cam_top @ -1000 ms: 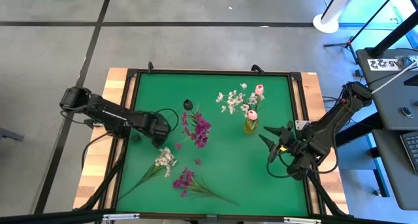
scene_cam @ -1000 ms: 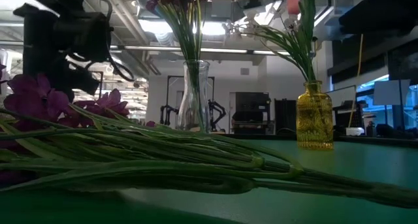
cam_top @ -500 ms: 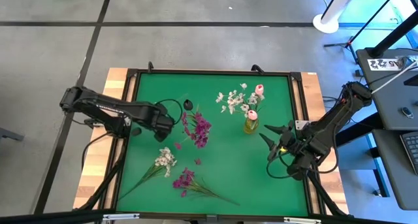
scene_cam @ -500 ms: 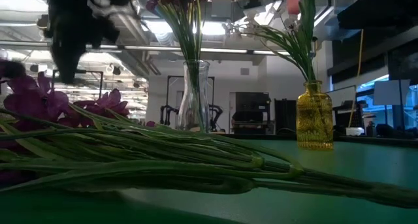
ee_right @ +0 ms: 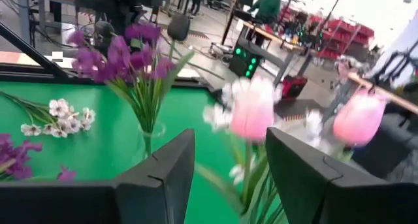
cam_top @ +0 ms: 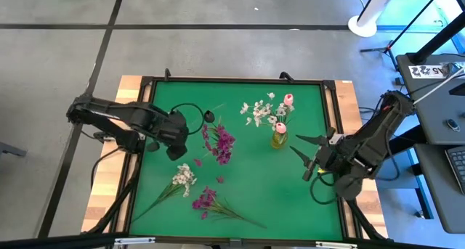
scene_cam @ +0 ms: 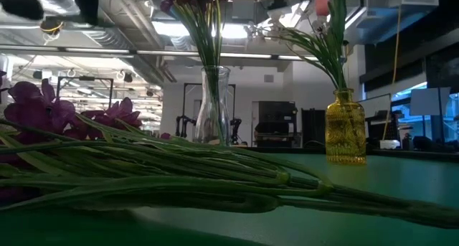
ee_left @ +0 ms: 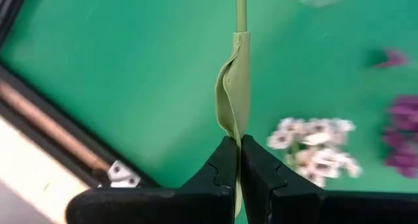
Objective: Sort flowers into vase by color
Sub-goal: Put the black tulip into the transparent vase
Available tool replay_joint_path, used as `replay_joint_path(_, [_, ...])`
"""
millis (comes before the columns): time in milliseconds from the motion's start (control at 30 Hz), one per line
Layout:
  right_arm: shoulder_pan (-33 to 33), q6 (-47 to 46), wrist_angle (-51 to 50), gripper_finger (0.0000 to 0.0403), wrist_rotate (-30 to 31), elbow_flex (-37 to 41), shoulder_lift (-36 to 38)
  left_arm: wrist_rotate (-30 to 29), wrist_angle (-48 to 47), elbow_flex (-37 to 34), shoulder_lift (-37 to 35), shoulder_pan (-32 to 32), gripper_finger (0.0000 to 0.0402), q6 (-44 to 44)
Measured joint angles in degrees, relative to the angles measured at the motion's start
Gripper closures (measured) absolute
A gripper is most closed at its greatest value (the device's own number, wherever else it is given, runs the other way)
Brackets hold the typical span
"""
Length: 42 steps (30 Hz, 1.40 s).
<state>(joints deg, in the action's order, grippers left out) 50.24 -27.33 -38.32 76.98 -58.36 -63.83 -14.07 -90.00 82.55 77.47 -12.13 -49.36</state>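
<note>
My left gripper (cam_top: 179, 130) (ee_left: 239, 140) hangs above the table's left half, shut on a thin green stem (ee_left: 240, 15). A dark bud (cam_top: 209, 116) shows just past it, toward the far edge; I cannot trace the stem to it. A clear vase (scene_cam: 213, 106) holds magenta flowers (cam_top: 220, 142). A yellow vase (cam_top: 278, 139) (scene_cam: 345, 126) holds pink tulips (ee_right: 251, 116) and white blossoms (cam_top: 256, 111). One white spray (cam_top: 182, 179) and one magenta spray (cam_top: 207, 200) lie flat near the near edge. My right gripper (cam_top: 299, 156) (ee_right: 228, 145) is open, just right of the yellow vase. My left gripper pinches the stem between its two fingertips at a section wrapped by a pale green leaf (ee_left: 234, 100). The fingers lie along the stem, which runs straight on past them over the table, lifted clear there. What is behind the fingers is hidden by the gripper.
A loose magenta petal (cam_top: 197, 162) and another (cam_top: 220, 179) lie on the green mat. Long green stems (scene_cam: 215, 181) cross the foreground of the low view. A raised dark frame (cam_top: 145, 133) rims the mat. Bare mat lies right of the yellow vase and along the far edge.
My left gripper has risen, leaving the low view upward, and moved toward the far edge, staying shut on the stem. The dark bud has kept its place in the high view. My right arm has risen.
</note>
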Motion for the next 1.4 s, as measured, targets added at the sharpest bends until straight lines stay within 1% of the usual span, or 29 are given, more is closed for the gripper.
replay_joint_path(100, [-0.02, 8.52, 3.19, 0.0214, 0.03, -3.20, 0.00, -0.64, -0.08, 4.50, -0.42, -0.86, 0.0399, 0.43])
replay_joint_path(233, [-1.59, 22.94, 10.99, 0.0214, -0.28, -5.86, -0.02, -3.59, -0.02, 10.64, -0.44, -1.52, 0.0399, 1.93])
replay_joint_path(333, [-4.58, 33.63, 17.95, 0.0214, -3.72, -6.47, -0.04, -5.33, -0.04, 14.95, -0.51, -1.50, 0.0399, 3.26])
replay_joint_path(433, [-9.04, 43.16, 24.04, 0.0214, -11.23, -6.50, -0.04, -5.99, -0.02, 18.79, -0.51, -1.50, 0.0399, 4.45])
replay_joint_path(567, [-16.14, 55.26, 30.54, 0.0214, -24.98, -6.50, -0.17, -5.89, -0.02, 21.89, -0.53, -1.50, 0.0399, 5.00])
replay_joint_path(733, [-23.64, 73.05, 41.20, 0.0214, -41.50, -6.52, -2.78, -4.36, -0.02, 22.46, -0.49, -1.50, 0.0399, 4.98])
replay_joint_path(800, [-25.76, 79.88, 45.86, 0.0214, -46.66, -6.52, -4.87, -4.09, 0.33, 22.46, -0.29, -1.50, 0.0399, 4.65])
replay_joint_path(833, [-26.57, 83.28, 48.38, 0.0214, -48.15, -6.52, -6.09, -4.17, 0.88, 22.46, -0.21, -1.50, 0.0399, 3.94])
replay_joint_path(933, [-28.11, 92.49, 56.09, 0.0214, -48.34, -6.52, -10.28, -4.65, 4.17, 22.46, -0.04, -1.50, 0.0399, 2.74])
replay_joint_path(1033, [-29.48, 101.38, 63.35, 0.0214, -46.15, -6.52, -14.59, -4.03, 8.15, 22.46, 0.22, -1.50, 0.0399, 2.56])
replay_joint_path(1133, [-30.57, 108.85, 69.34, 0.0214, -43.87, -6.52, -18.29, -2.17, 10.69, 22.46, 0.26, -1.50, 0.0399, 3.09])
replay_joint_path(1233, [-31.31, 113.56, 72.96, 0.0214, -42.51, -6.52, -20.69, -1.58, 12.55, 22.46, 0.24, -1.50, 0.0399, 3.23])
replay_joint_path(1400, [-31.94, 119.88, 78.78, 0.0214, -42.76, -6.52, -23.30, -0.71, 13.55, 22.46, 0.24, -1.50, 0.0399, 2.97])
